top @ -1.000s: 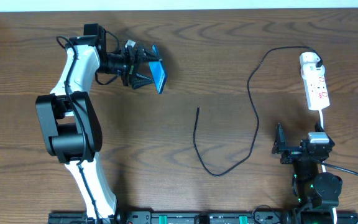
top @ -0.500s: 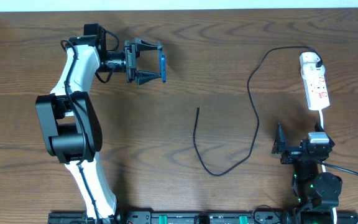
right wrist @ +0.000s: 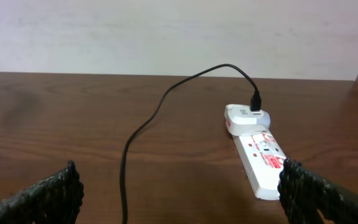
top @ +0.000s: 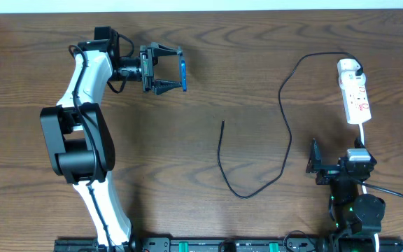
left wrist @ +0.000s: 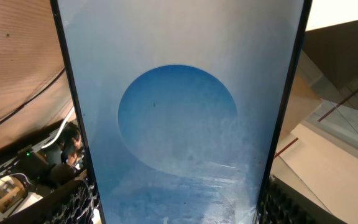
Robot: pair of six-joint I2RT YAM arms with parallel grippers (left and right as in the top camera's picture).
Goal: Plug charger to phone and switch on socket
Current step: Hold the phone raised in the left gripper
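Soft, even light falls on the bench (top: 257,56), with only faint shadows. The phone (left wrist: 179,124) looks hazy and unfocused close up. The socket (right wrist: 257,155) is sharp, while the fingers (right wrist: 48,196) in front of it blur.

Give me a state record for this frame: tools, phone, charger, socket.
left tool: shut on the phone, which shows edge-on from overhead, screen lit
right tool: open, empty, facing the socket
charger: one end in the white adapter on the socket; cable loops across the table
charger tip: lying loose on the table, apart from the phone
socket on or off: cannot tell
task state: charger not yet in the phone
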